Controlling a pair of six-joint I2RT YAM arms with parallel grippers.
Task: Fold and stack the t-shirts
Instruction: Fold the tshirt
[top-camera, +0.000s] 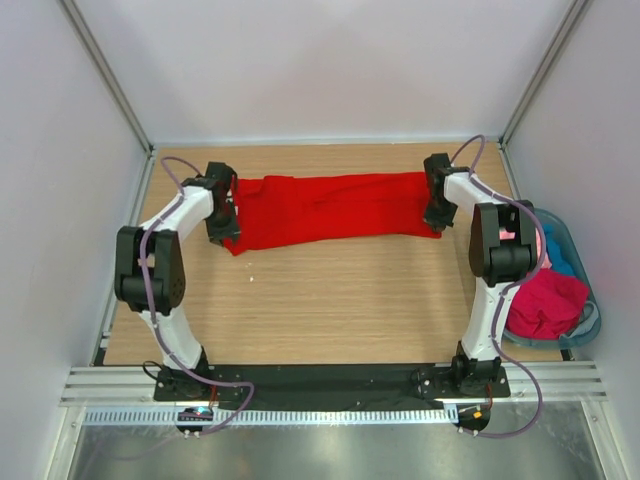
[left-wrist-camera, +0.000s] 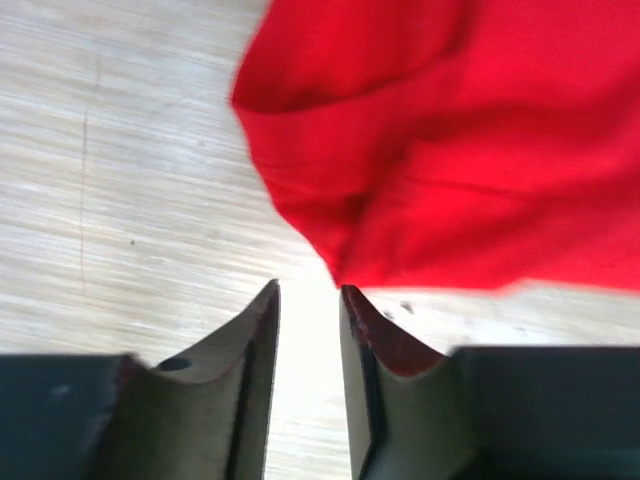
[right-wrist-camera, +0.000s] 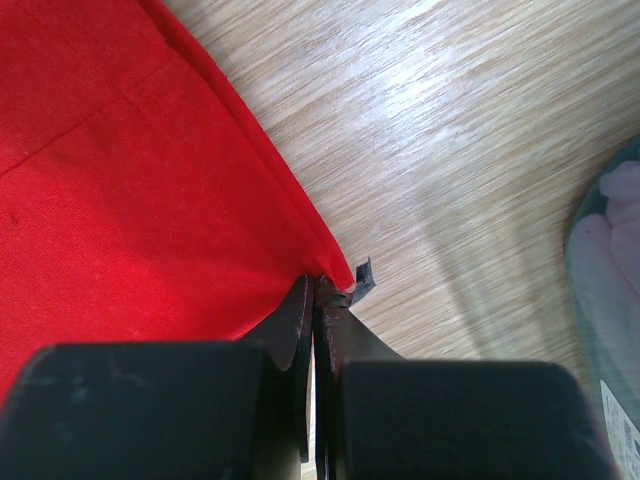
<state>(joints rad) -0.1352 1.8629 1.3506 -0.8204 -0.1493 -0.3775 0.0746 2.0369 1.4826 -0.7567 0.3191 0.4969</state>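
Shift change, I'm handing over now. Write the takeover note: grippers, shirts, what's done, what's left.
Left gripper: jaws slightly apart, empty, just short of the red t-shirt.
Right gripper: shut on the shirt's corner at the opposite end.
Red t-shirt: lies as a long band across the far table.
Crimson shirt and teal shirt: in the basket, right side.
Done: no stack yet.
Left: finish folding red, then fold and stack the rest.

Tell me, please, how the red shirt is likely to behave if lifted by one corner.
The red shirt would probably hang limp: it lies in soft folds on the table. It seems light, thin cloth: its corner fits inside the shut right hand. Pushed, it may bunch up, as its creases suggest.
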